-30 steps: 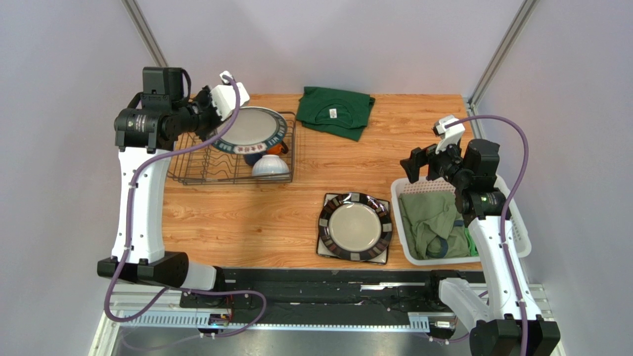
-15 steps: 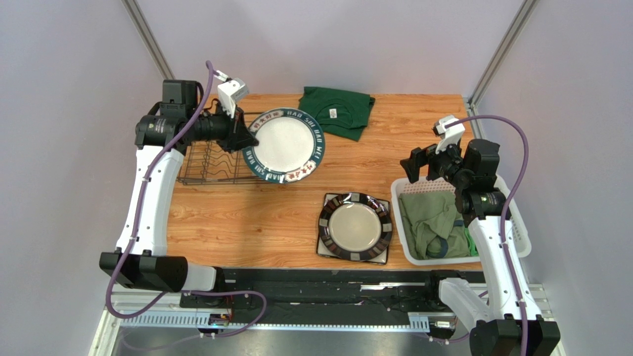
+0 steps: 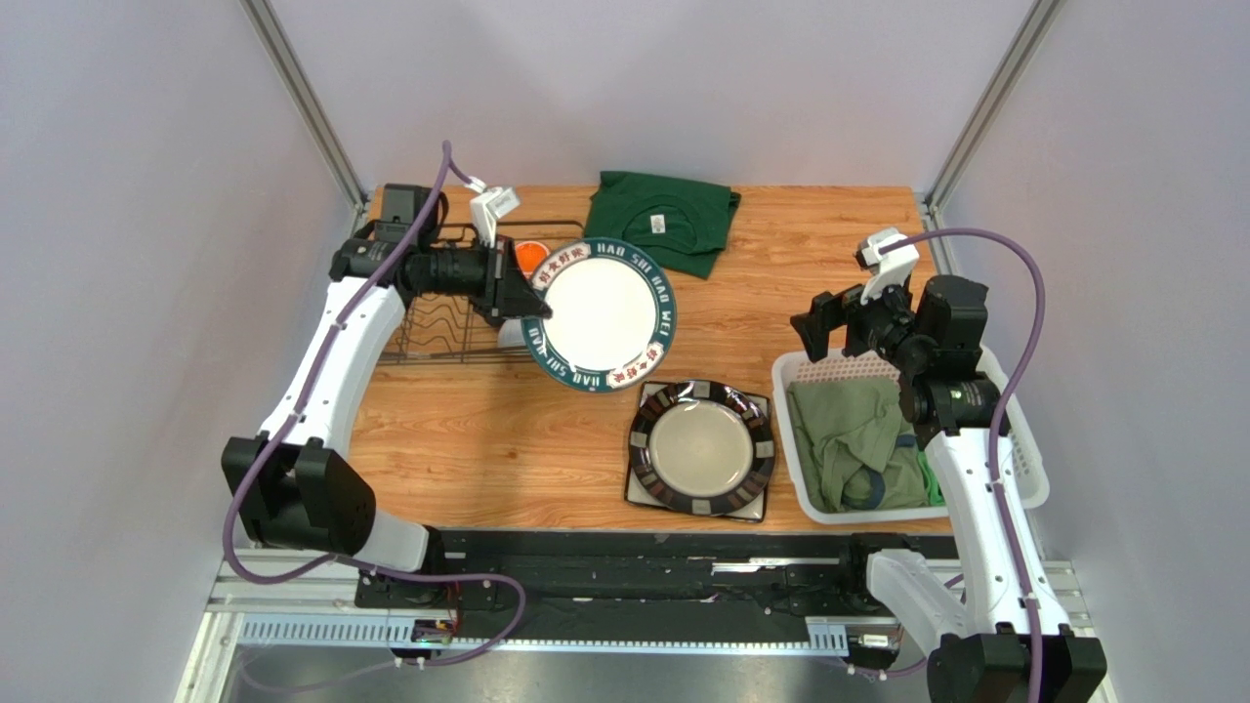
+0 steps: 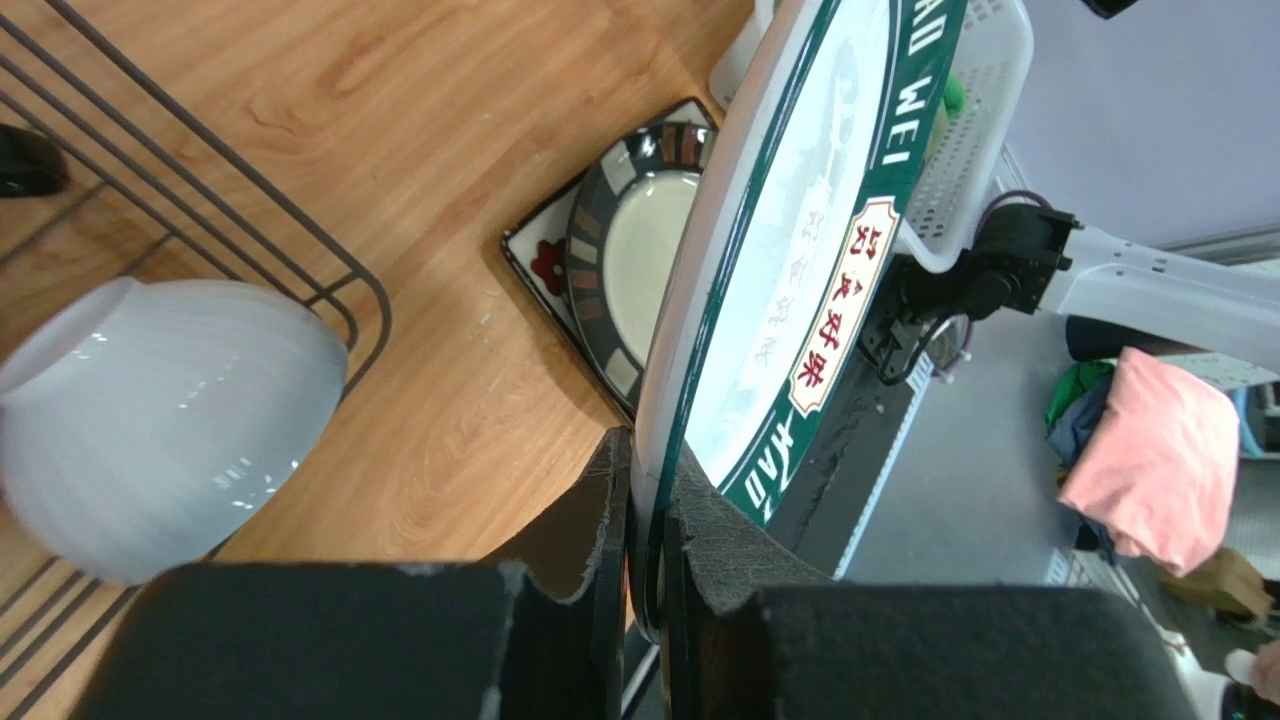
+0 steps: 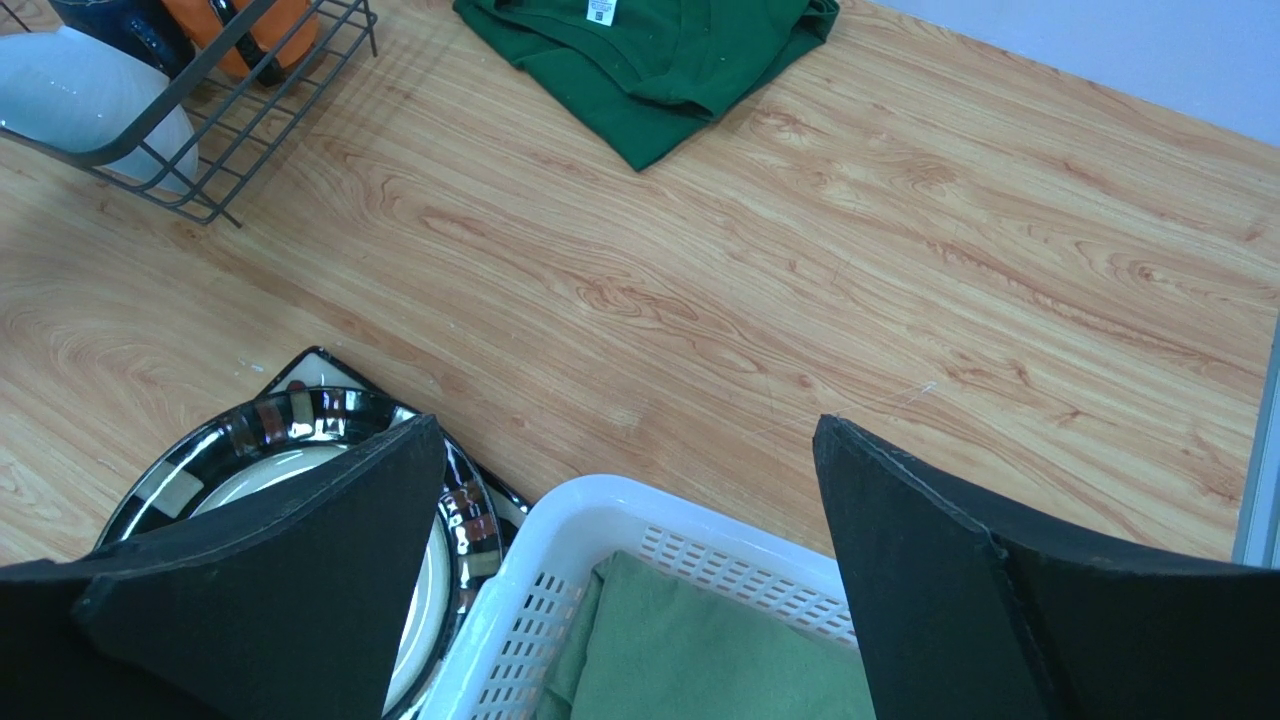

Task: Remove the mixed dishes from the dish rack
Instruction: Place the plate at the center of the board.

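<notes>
My left gripper (image 3: 528,305) (image 4: 646,477) is shut on the rim of a round, green-rimmed white plate (image 3: 602,315) (image 4: 796,255), held nearly level above the table just right of the dish rack (image 3: 437,315) (image 5: 226,128). In the rack's right end lie a small white bowl (image 4: 158,420) (image 5: 75,90), an orange mug (image 3: 517,259) (image 5: 263,23) and a dark blue mug (image 5: 113,15). A round dark-rimmed plate with a cream centre (image 3: 702,450) (image 4: 639,255) (image 5: 278,408) rests flat on a square plate on the table. Over the laundry basket's far corner, my right gripper (image 3: 837,315) (image 5: 625,428) stands open and holds nothing.
A white slatted laundry basket (image 3: 1013,440) (image 5: 661,518) with green cloth stands at the right. A folded dark green shirt (image 3: 663,220) (image 5: 646,53) lies at the table's back edge. Grey walls close in on both sides.
My left arm lowered the round plate and carried it rightward and nearer, over the table. The right arm has stayed put.
</notes>
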